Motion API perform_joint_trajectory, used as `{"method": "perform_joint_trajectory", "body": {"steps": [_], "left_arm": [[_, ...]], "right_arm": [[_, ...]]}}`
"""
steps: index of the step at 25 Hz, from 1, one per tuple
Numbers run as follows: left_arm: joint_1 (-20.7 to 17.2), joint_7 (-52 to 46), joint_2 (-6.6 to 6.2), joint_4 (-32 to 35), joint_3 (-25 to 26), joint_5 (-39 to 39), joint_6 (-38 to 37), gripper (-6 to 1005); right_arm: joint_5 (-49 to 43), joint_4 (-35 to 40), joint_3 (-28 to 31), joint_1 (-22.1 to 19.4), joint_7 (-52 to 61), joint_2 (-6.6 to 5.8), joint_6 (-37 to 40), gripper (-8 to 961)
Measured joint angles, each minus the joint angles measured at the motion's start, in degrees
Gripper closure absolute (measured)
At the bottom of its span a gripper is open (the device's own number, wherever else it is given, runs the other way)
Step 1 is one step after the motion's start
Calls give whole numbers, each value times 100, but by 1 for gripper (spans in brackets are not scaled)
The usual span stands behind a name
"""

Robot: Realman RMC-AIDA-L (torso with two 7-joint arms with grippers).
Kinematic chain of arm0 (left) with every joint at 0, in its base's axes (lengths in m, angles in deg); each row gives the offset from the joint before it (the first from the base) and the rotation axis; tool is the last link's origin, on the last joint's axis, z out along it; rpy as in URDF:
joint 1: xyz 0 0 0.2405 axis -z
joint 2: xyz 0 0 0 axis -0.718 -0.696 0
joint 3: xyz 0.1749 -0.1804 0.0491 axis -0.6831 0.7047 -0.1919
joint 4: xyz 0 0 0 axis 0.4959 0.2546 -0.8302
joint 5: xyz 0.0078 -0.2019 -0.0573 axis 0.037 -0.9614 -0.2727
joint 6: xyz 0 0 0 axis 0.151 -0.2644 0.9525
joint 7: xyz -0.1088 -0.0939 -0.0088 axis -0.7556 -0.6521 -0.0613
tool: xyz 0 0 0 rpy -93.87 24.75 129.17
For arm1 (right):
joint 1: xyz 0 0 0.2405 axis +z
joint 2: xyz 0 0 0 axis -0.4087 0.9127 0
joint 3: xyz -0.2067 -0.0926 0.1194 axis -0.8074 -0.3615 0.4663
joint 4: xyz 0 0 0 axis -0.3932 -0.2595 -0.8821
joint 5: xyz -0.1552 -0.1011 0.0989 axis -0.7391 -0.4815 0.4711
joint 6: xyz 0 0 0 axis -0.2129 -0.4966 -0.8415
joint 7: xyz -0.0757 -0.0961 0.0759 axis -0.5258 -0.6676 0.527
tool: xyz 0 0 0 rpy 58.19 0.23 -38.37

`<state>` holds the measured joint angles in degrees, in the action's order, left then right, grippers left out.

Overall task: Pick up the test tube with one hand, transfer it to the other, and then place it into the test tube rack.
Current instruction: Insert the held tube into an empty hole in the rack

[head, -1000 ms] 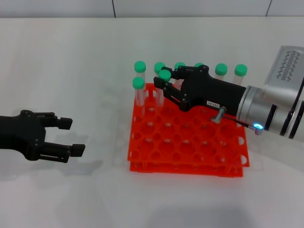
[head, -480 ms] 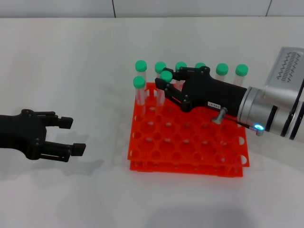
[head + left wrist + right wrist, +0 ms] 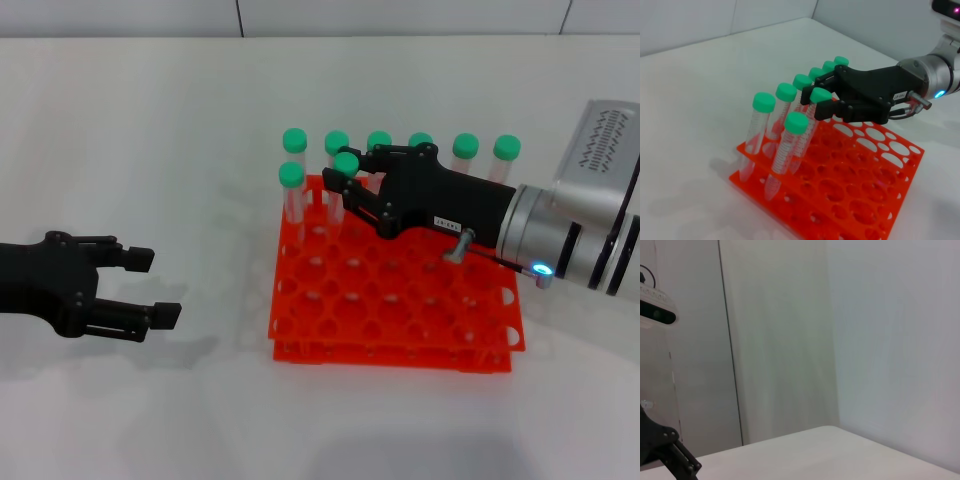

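right pincer (image 3: pixel 343 185) grips the test tube (image 3: pixel 342 190) over the rack (image 3: pixel 395 300); left pincer (image 3: pixel 150 287) gapes empty.

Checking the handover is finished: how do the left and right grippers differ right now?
The left gripper is open and empty, low over the table away from the rack. The right gripper reaches over the rack's far rows, fingers around the test tube below its green cap; the tube stands in a rack hole. Both are black two-finger grippers.
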<state>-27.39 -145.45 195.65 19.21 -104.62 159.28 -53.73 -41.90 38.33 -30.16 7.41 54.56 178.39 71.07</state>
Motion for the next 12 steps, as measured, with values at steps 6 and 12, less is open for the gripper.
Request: {"method": "perform_joint_trajectory", "body": {"steps": [6,12], "left_arm": [[5,1,0,0,0,8,0,111],[-2,15,0,0,0,-1,0,111]], "right_arm": [[-9,17,-6,8,22,0,5,687],[-18,51,-5,17,51,0,12,689]]}}
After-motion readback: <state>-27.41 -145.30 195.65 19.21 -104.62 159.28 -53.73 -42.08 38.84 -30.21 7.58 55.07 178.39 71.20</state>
